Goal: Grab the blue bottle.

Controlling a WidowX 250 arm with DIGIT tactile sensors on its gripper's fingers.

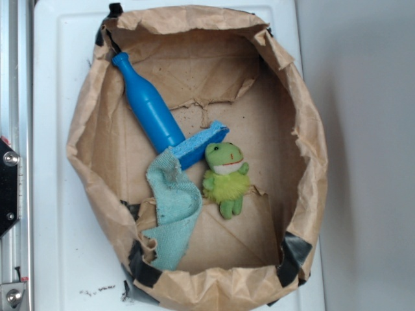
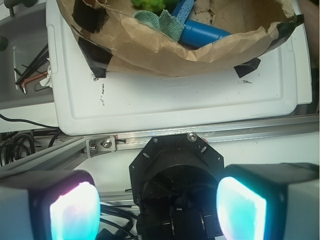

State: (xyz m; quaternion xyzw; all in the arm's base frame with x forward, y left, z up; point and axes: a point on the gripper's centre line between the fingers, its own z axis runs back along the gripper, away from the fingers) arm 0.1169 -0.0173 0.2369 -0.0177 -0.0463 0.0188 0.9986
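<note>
Glowing fingertips (image 2: 72, 210) fill the bottom of the wrist view, the two pads of the gripper (image 2: 155, 207) spread wide with nothing between them, hanging over a black mount (image 2: 175, 170) and a metal rail (image 2: 150, 140), well short of the bag (image 1: 305, 129). That brown paper bag, rolled open and patched with black tape (image 1: 295, 256), sits on a white tray (image 1: 58, 259). Inside the bag, the bottle (image 1: 148, 103) lies on its side toward the upper left, neck pointing to the bag's rim, base resting against a blue sponge (image 1: 202, 144) near the bag's middle. Just beside the sponge, a green frog (image 1: 225, 178) lies near the centre. A teal cloth (image 1: 174, 207) overlaps the bottle's base and drapes down toward the bag's lower rim, left of the frog.
</note>
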